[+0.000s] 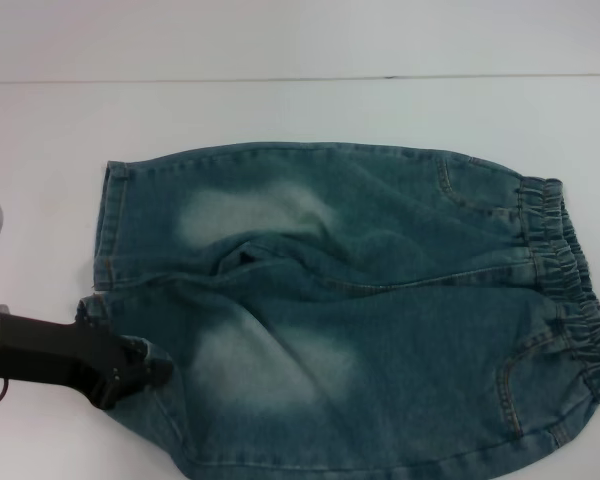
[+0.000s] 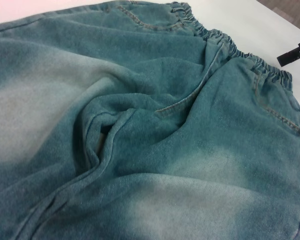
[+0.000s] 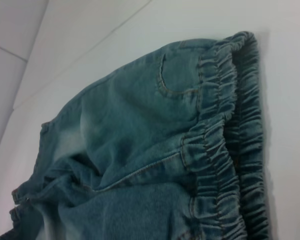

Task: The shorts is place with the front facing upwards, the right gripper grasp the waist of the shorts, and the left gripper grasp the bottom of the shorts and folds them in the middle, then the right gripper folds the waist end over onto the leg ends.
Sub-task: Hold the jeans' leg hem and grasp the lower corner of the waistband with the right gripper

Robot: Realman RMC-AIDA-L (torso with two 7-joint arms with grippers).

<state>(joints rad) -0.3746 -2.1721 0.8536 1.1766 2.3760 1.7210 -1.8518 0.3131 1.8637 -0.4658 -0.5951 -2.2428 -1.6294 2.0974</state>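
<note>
Denim fills the near part of the head view: the shorts (image 1: 360, 320) lie flat on the white table (image 1: 300, 110), front up, legs toward the robot's left. At the near leg's hem, the left gripper (image 1: 140, 372) meets the bottom of the shorts (image 1: 105, 225), its black fingers against the fabric edge; whether they are clenched on it cannot be told. Farther right, the waist (image 1: 570, 290) sits ruffled and untouched. The right gripper does not show in the head view; a black tip (image 2: 294, 53) shows beyond the waistband in the left wrist view.
</note>
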